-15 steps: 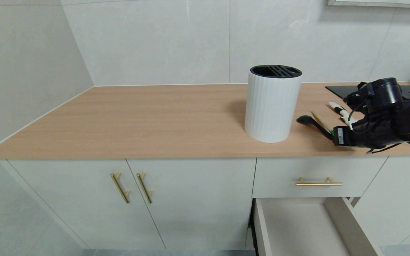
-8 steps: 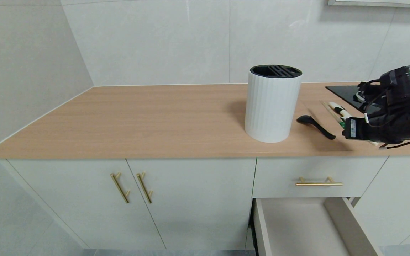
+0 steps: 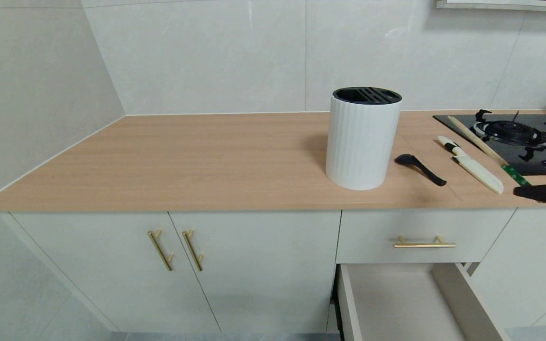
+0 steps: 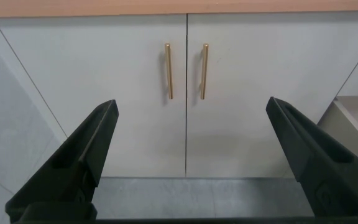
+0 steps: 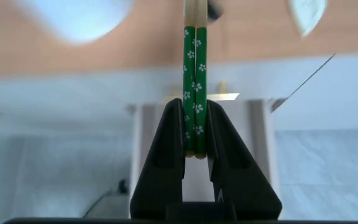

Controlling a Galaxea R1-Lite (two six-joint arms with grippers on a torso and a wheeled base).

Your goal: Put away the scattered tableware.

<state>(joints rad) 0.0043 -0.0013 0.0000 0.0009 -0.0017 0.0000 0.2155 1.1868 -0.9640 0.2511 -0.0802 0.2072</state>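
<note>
Your right hand (image 3: 524, 192) has drawn back to the right edge, clamping the chopsticks (image 3: 477, 140); your left hand (image 4: 191, 109) stands wide.

On the light wooden countertop (image 3: 183, 161), the white ribbed cylindrical holder (image 3: 363, 147) stands right of centre. Right of it lie the black plastic spoon (image 3: 420, 169), then the white-bladed knife (image 3: 473, 165). Farther right, the pair of green-ended wooden chopsticks (image 3: 481, 145) crosses the black gas hob (image 3: 519, 135), its near end in the right gripper (image 3: 519, 191). The open white drawer (image 3: 396, 303) sits below.
</note>
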